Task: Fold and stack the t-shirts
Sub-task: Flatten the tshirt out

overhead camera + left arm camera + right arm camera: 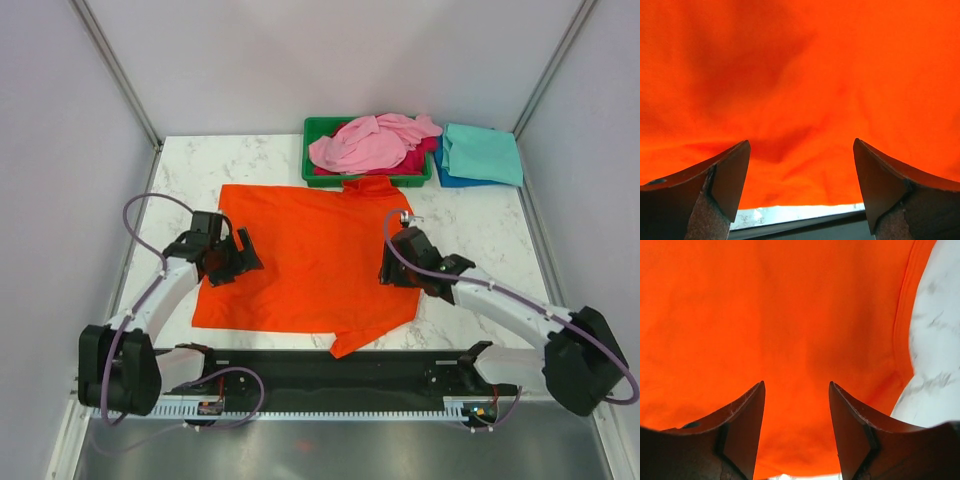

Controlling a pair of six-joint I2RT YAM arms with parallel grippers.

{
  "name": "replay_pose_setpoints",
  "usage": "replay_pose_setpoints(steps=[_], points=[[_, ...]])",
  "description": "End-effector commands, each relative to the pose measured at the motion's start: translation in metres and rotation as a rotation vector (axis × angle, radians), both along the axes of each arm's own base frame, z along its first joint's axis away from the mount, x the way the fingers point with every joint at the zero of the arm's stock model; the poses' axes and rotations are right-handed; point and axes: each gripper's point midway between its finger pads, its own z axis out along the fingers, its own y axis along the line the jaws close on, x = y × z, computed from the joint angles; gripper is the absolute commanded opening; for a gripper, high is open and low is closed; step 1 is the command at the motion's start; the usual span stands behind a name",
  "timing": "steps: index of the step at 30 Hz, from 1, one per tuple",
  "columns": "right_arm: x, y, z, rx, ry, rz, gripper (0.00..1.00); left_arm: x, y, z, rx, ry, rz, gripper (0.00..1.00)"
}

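A bright orange t-shirt (310, 255) lies spread flat on the marble table. My left gripper (243, 255) is open over the shirt's left edge; in the left wrist view (801, 150) orange cloth (800, 75) fills the space between the fingers. My right gripper (392, 270) is open over the shirt's right edge; in the right wrist view (796, 390) the orange cloth (780, 315) lies beneath it. A light pink shirt (370, 143) and a magenta one (418, 156) are heaped in the green tray (312, 150). A folded teal shirt (483, 152) lies on a blue one (447, 178).
The green tray stands at the back centre, touching one of the orange shirt's sleeves. The teal and blue stack sits at the back right corner. White walls enclose the table on three sides. A black rail (330, 375) runs along the near edge.
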Motion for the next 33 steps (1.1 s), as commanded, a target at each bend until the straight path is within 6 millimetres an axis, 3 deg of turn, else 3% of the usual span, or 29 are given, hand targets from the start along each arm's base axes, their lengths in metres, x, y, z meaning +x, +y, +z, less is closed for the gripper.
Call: replay_pose_setpoints(steps=[1, 2, 4, 5, 8, 11, 20, 33], points=[[-0.02, 0.014, 0.023, 0.109, -0.078, -0.069, 0.61, 0.01, -0.022, 0.045, -0.109, -0.196, -0.021, 0.9], [-0.044, 0.025, 0.016, 0.093, -0.054, -0.004, 0.61, 0.005, -0.023, 0.049, -0.108, -0.2, -0.033, 0.9], [-0.063, 0.033, 0.018, 0.109, -0.064, -0.011, 0.61, -0.003, -0.028, 0.066, -0.124, -0.223, -0.075, 0.9], [-0.085, 0.039, 0.009, 0.086, -0.041, 0.041, 0.61, -0.006, -0.028, 0.071, -0.121, -0.228, -0.087, 0.9], [-0.12, 0.041, -0.003, 0.049, -0.028, 0.058, 0.6, -0.014, -0.026, 0.087, -0.095, -0.264, -0.137, 0.9], [-0.138, 0.033, -0.016, -0.001, -0.019, 0.041, 0.61, -0.021, -0.026, 0.09, -0.082, -0.272, -0.184, 0.91], [-0.152, 0.021, -0.035, -0.066, 0.006, -0.006, 0.64, -0.024, -0.042, 0.091, -0.15, -0.297, -0.259, 0.91], [-0.121, -0.011, -0.037, -0.099, -0.132, -0.191, 0.71, -0.026, -0.047, 0.095, -0.175, -0.32, -0.284, 0.91]])
